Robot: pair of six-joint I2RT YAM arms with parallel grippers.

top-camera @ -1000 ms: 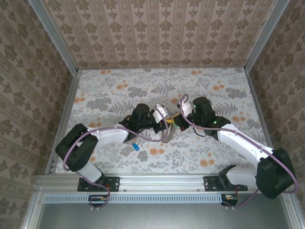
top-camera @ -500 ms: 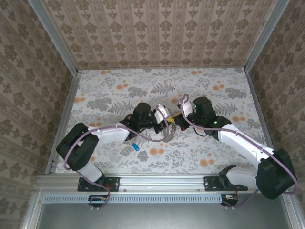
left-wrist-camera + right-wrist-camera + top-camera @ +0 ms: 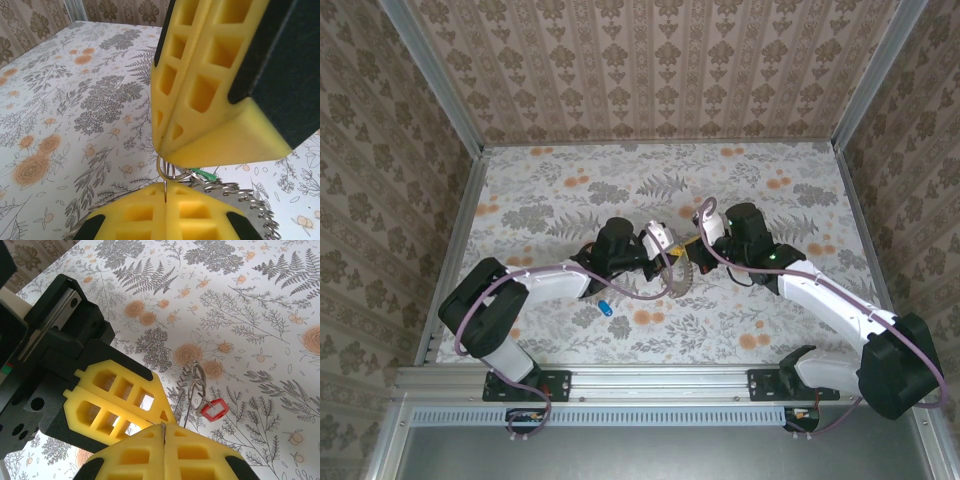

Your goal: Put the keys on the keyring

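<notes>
My left gripper (image 3: pixel 672 257) and right gripper (image 3: pixel 686 250) meet tip to tip above the middle of the table. Both are shut on the thin wire of the keyring (image 3: pixel 677 281), which hangs below them. In the left wrist view my left gripper (image 3: pixel 165 200) pinches the wire, and the right gripper's yellow fingers (image 3: pixel 200 75) clamp a small loop (image 3: pixel 167 170) just above. A green key (image 3: pixel 206 175) and toothed metal blades (image 3: pixel 245 197) hang on the ring. In the right wrist view my right gripper (image 3: pixel 163 432) nips the wire, and a red key (image 3: pixel 215 409) dangles from the keyring (image 3: pixel 197 382). A blue key (image 3: pixel 605 308) lies loose on the table.
The table (image 3: pixel 790 210) has a floral cloth and is walled by patterned panels at the back and both sides. A metal rail (image 3: pixel 650 380) runs along the near edge by the arm bases. The loose blue key lies just under the left forearm (image 3: pixel 555 280).
My left gripper has closed onto the keyring wire. The hanging ring has shifted slightly to the right. The right gripper stayed shut and both arms barely moved.
</notes>
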